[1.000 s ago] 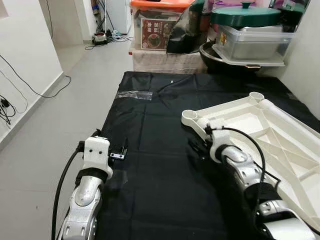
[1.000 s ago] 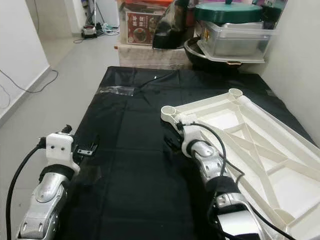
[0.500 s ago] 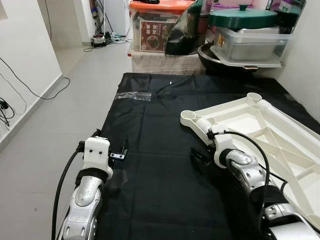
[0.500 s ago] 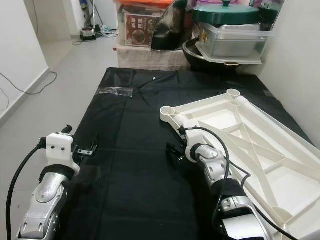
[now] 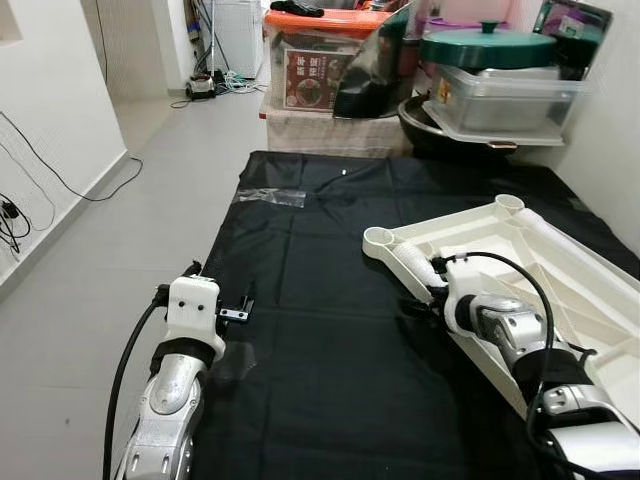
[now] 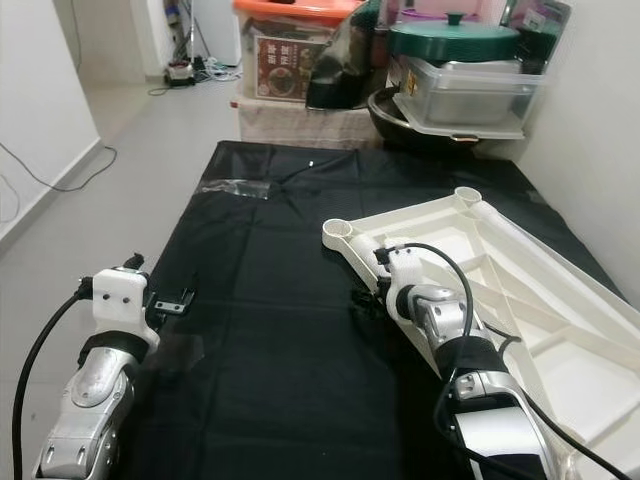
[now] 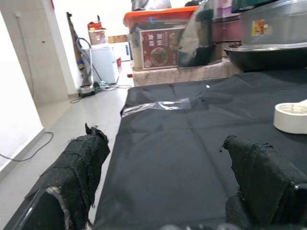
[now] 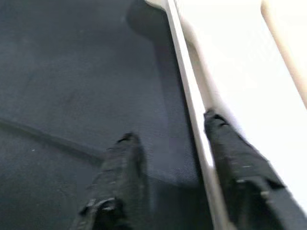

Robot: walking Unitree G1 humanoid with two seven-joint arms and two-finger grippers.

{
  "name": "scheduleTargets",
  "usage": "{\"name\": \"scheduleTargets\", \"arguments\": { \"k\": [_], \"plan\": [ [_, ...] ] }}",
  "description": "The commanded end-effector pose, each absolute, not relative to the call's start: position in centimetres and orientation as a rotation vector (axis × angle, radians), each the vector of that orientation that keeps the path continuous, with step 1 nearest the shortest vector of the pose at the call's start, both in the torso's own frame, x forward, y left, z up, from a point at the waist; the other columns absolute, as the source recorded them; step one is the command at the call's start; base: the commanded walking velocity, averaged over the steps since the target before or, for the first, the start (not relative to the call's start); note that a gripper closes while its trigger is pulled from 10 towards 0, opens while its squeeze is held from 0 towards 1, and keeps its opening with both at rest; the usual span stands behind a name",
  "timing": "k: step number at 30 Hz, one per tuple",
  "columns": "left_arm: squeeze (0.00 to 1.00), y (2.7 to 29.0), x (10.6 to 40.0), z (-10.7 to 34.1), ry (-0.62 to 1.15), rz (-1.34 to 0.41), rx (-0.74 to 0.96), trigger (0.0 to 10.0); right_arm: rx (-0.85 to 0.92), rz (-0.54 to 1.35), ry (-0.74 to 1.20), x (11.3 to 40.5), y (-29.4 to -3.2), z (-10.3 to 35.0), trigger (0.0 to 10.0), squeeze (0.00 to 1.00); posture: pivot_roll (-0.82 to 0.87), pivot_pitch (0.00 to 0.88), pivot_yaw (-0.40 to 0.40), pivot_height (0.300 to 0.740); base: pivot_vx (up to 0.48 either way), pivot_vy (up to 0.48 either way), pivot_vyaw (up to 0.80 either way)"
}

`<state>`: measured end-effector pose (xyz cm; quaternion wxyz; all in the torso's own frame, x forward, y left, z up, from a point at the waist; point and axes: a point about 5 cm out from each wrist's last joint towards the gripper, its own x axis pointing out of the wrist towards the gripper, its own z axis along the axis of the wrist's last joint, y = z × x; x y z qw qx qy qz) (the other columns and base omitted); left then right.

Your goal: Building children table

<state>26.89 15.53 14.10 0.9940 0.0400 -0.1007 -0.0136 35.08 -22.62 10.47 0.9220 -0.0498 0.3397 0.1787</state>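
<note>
Right gripper (image 8: 168,163) spread wide, tabletop (image 8: 230,62) rim set between its fingers, left gripper (image 7: 163,177) held apart over black cloth (image 7: 192,143), nothing gripped

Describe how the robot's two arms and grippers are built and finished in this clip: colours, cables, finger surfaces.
Both arms are silver metal segments with black joint bands. The left arm carries a white boxy wrist block and a thick black cable looping alongside; the right arm has a white wrist piece and thinner black cables arching over it. The left gripper has two black fingers with frayed fabric-like padding; the right gripper has two black fingers with the same frayed padding.
</note>
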Motion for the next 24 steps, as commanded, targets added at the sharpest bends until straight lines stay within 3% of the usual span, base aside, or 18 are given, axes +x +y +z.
{"name": "scheduleTargets", "arguments": {
  "k": [1,4,7,8,10,11,12,13,14,15,17,18,20,21,24],
  "plan": [
    [0.0,15.3,26.9,13.6,-0.181,-0.036,0.083,10.0,-0.04,0.406,0.924,32.4,-22.9,6.6,0.0,0.0,-0.03,0.0,-0.081,0.74,0.0,0.0,0.0],
    [0.0,15.3,26.9,13.6,-0.181,-0.036,0.083,10.0,-0.04,0.406,0.924,32.4,-22.9,6.6,0.0,0.0,-0.03,0.0,-0.081,0.74,0.0,0.0,0.0],
    [0.0,15.4,26.9,13.6,-0.18,-0.036,0.088,10.0,-0.178,0.501,0.944,31.6,-23.4,6.0,0.0,0.0,-0.02,0.0,-0.092,0.74,0.0,0.0,0.0],
    [0.0,15.5,26.9,13.5,-0.177,-0.032,0.093,10.0,-0.298,0.595,0.893,31.7,-22.9,6.4,0.0,0.0,-0.02,0.0,-0.095,0.74,0.0,0.0,0.0],
    [0.0,15.5,26.9,13.5,-0.177,-0.032,0.093,10.0,-0.298,0.595,0.893,31.7,-22.9,6.4,0.0,0.0,-0.02,0.0,-0.095,0.74,0.0,0.0,0.0],
    [0.0,15.6,26.8,13.5,-0.176,-0.03,0.097,10.0,-0.426,0.727,0.787,32.0,-21.9,7.4,0.0,0.0,-0.02,0.0,-0.092,0.74,0.0,0.0,0.0],
    [0.0,15.6,26.8,13.5,-0.176,-0.03,0.097,10.0,-0.426,0.727,0.787,32.0,-21.9,7.4,0.0,0.0,-0.02,0.0,-0.092,0.74,0.0,0.0,0.0],
    [0.0,15.6,26.7,13.4,-0.175,-0.029,0.099,10.0,-0.556,0.893,0.644,32.2,-20.4,8.9,0.0,0.0,-0.02,0.0,-0.083,0.74,0.0,0.0,0.0],
    [0.0,15.6,26.7,13.4,-0.175,-0.029,0.099,10.0,-0.556,0.893,0.644,32.2,-20.4,8.9,0.0,0.0,-0.02,0.0,-0.083,0.74,0.0,0.0,0.0],
    [0.0,15.5,26.7,13.4,-0.174,-0.033,0.102,10.0,-0.664,1.057,0.495,32.0,-19.0,10.6,0.0,0.0,-0.03,0.0,-0.077,0.74,0.0,0.0,0.0],
    [0.0,15.5,26.7,13.4,-0.174,-0.033,0.102,10.0,-0.664,1.057,0.495,32.0,-19.0,10.6,0.0,0.0,-0.03,0.0,-0.077,0.74,0.0,0.0,0.0],
    [0.0,15.5,26.9,13.5,-0.176,-0.038,0.104,10.0,-0.817,1.249,0.369,31.0,-18.2,12.1,0.0,0.0,-0.03,0.0,-0.075,0.74,0.0,0.0,0.0],
    [0.0,15.5,26.9,13.5,-0.176,-0.038,0.104,10.0,-0.817,1.249,0.369,31.0,-18.2,12.1,0.0,0.0,-0.03,0.0,-0.075,0.74,0.0,0.0,0.0],
    [0.0,15.5,27.0,13.6,-0.18,-0.04,0.106,10.0,-0.914,1.395,0.292,29.9,-17.8,12.9,0.0,0.0,-0.03,0.0,-0.075,0.74,0.0,0.0,0.0],
    [0.0,15.7,27.1,13.8,-0.185,-0.032,0.109,10.0,-0.948,1.508,0.227,29.0,-17.5,13.7,0.0,0.0,-0.02,0.0,-0.083,0.74,0.0,0.0,0.0]
  ]
}}
